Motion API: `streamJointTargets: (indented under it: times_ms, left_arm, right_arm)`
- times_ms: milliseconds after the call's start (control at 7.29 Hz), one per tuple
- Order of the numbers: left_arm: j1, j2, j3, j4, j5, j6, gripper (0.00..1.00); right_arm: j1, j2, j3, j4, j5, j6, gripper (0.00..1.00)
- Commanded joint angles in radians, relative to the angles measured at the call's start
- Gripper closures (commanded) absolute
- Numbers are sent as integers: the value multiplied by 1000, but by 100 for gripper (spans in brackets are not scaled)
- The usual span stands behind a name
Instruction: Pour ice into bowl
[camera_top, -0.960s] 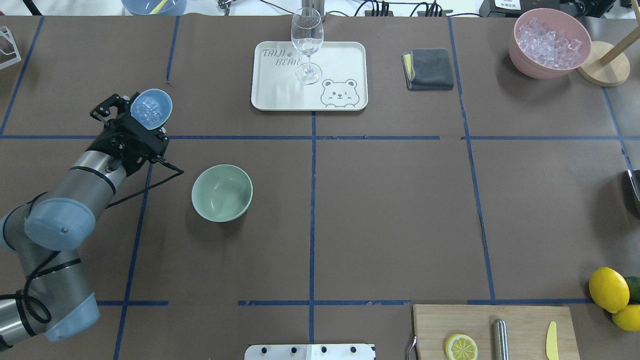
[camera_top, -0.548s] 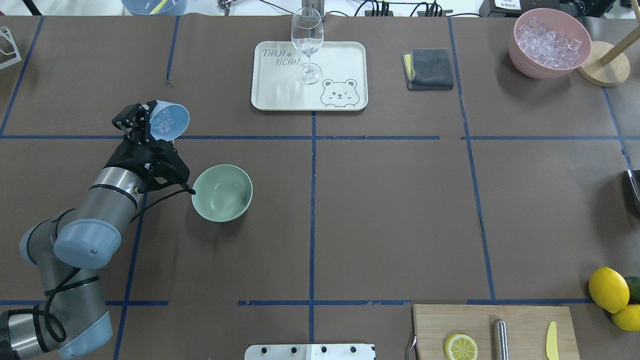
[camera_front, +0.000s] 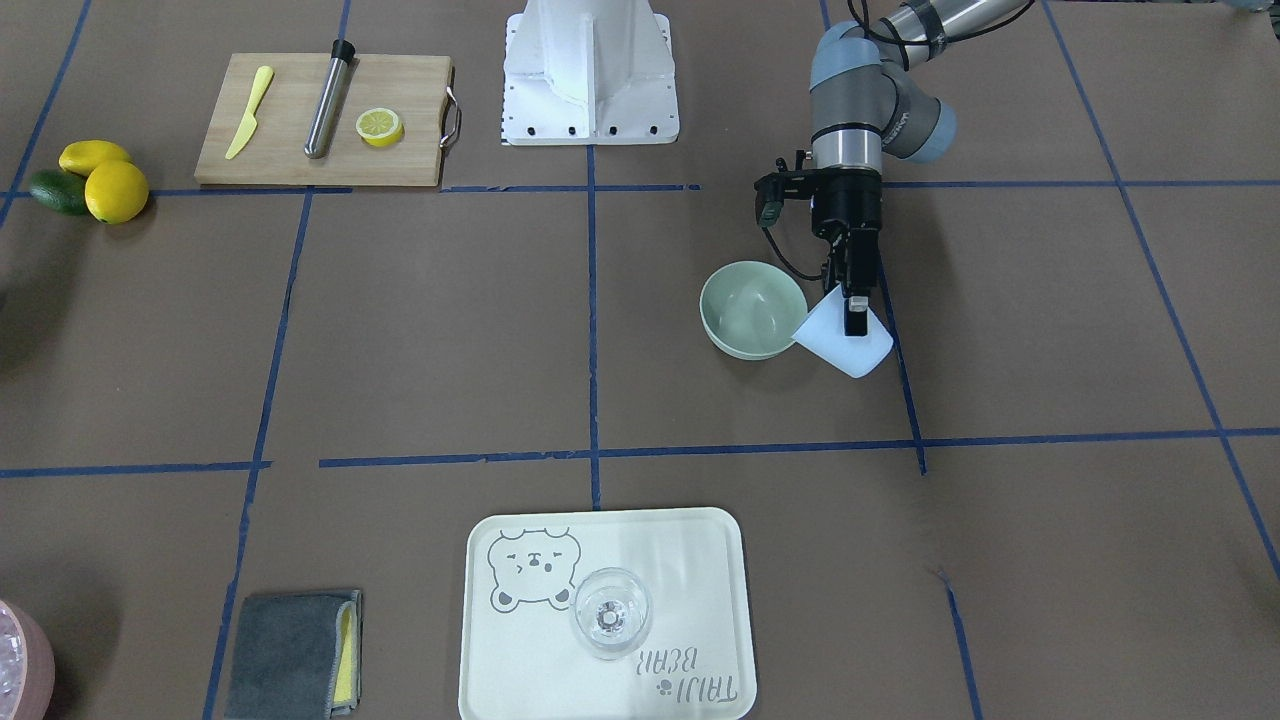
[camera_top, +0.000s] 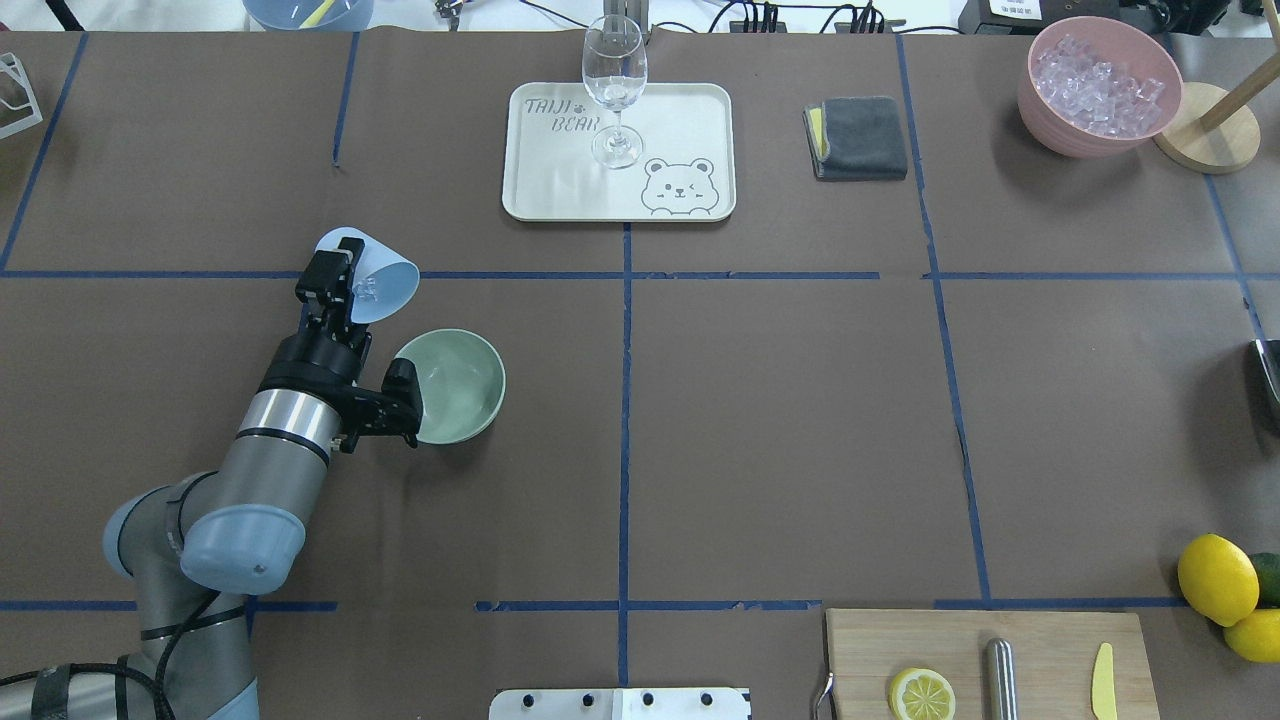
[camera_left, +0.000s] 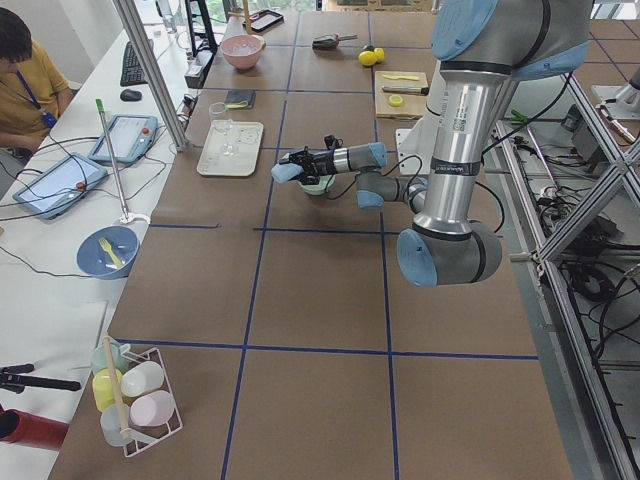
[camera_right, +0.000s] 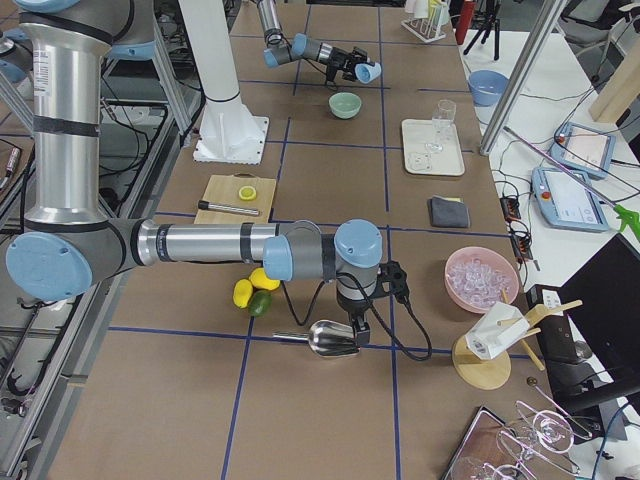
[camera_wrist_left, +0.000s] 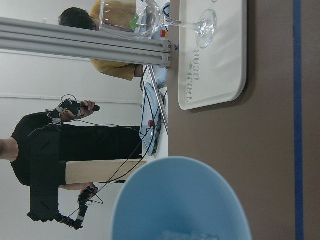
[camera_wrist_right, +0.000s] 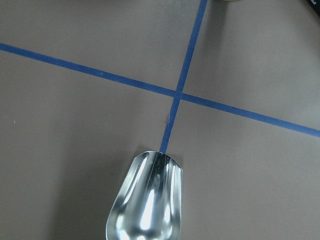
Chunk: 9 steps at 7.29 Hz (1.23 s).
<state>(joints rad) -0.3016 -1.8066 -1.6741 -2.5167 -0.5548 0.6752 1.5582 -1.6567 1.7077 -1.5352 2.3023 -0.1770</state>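
My left gripper (camera_top: 340, 281) is shut on the rim of a light blue cup (camera_top: 378, 279), held tipped on its side just behind the pale mint-green bowl (camera_top: 458, 386). Some clear ice cubes (camera_top: 364, 289) lie inside the cup. The bowl looks empty. In the front-facing view the cup (camera_front: 846, 347) hangs at the bowl's (camera_front: 752, 311) right edge, below my left gripper (camera_front: 855, 320). The left wrist view shows the cup (camera_wrist_left: 180, 197) with ice (camera_wrist_left: 186, 235) at its lower edge. My right arm holds over a metal scoop (camera_wrist_right: 147, 202); its fingers are open.
A white tray (camera_top: 690, 120) with a wine glass (camera_top: 613, 90) stands behind the bowl. A grey cloth (camera_top: 860, 138) and a pink bowl (camera_top: 1060, 138) of ice are at the back right. A cutting board (camera_top: 1045, 640) and lemons (camera_top: 1216, 578) are at the front right.
My left arm has swung right toward the mint-green bowl with the blue cup. The cup has tipped from mouth-up onto its side.
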Motion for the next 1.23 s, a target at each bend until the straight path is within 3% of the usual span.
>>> streamJointTargets:
  times_ms: [0,685,1097]
  left_arm:
    - [48,-13,7,1,70,159,100]
    - [67,-14,8,-1,133,541,100]
    - [71,-11,7,1,164,651,100]
  right_arm:
    - [6,-3,-5,0,2,1,0]
    - [19,-15,-6,0,2,2,0]
    - [26,-15,-6,0,2,2,0]
